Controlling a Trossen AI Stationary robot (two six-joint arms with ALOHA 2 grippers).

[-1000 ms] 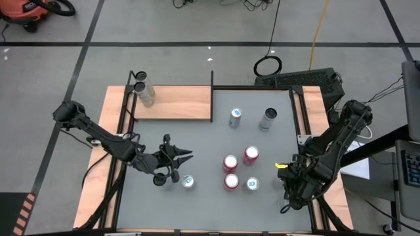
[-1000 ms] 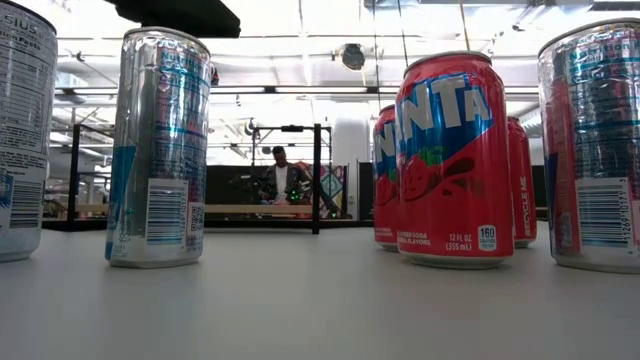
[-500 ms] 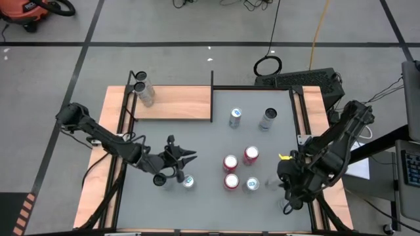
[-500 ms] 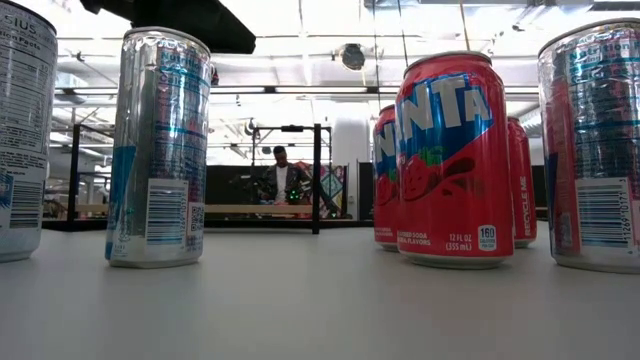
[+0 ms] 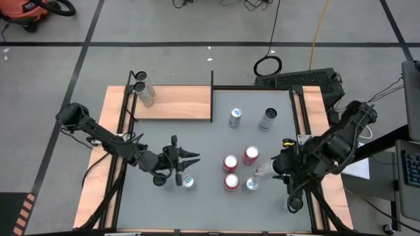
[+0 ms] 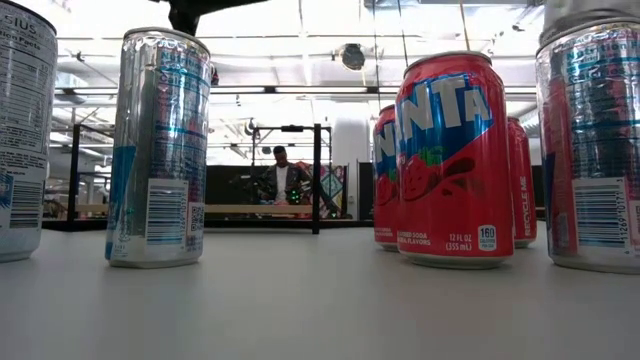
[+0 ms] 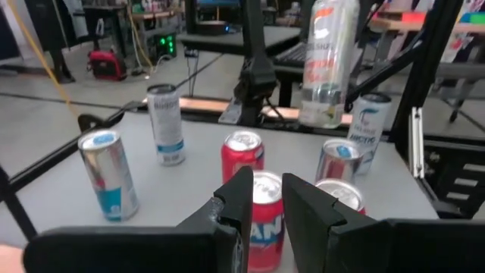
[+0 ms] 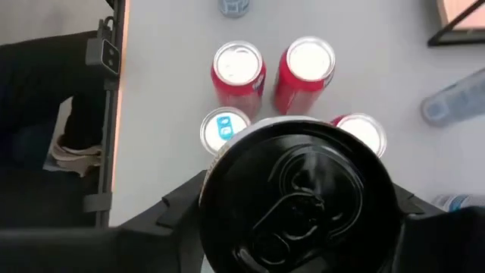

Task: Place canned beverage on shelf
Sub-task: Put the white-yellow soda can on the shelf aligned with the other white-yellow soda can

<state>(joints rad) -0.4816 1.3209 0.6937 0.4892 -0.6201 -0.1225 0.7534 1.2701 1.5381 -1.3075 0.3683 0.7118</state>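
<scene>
The shelf (image 5: 174, 103) is a flat board of light brown wood with thin black metal posts. It sits at the far left corner of the grey table (image 5: 197, 141). Two tall silver cans (image 5: 143, 88) stand on the shelf's far left end.

The can (image 8: 299, 193) for the shelf is tall, round and thin. Its side is shiny silver-white with orange letters, and its top is black with a pull tab. It is not on the shelf. It is up in the air, well to the right of the shelf and nearer the front of the table, and it leans over. The right gripper (image 5: 272, 169) has its fingers clamped on the sides of this can.

Under it, well apart from the shelf, stand three smooth red cans (image 5: 231, 172) and a small can with a blue top (image 5: 252, 185). Two silver cans (image 5: 235, 117) stand just to the right of the shelf.

The left gripper (image 5: 190, 159) hangs in front of the shelf, over another blue-top can (image 5: 188, 181). Its dark fingers (image 7: 235, 201) are close, with a thin gap, and hold nothing.
</scene>
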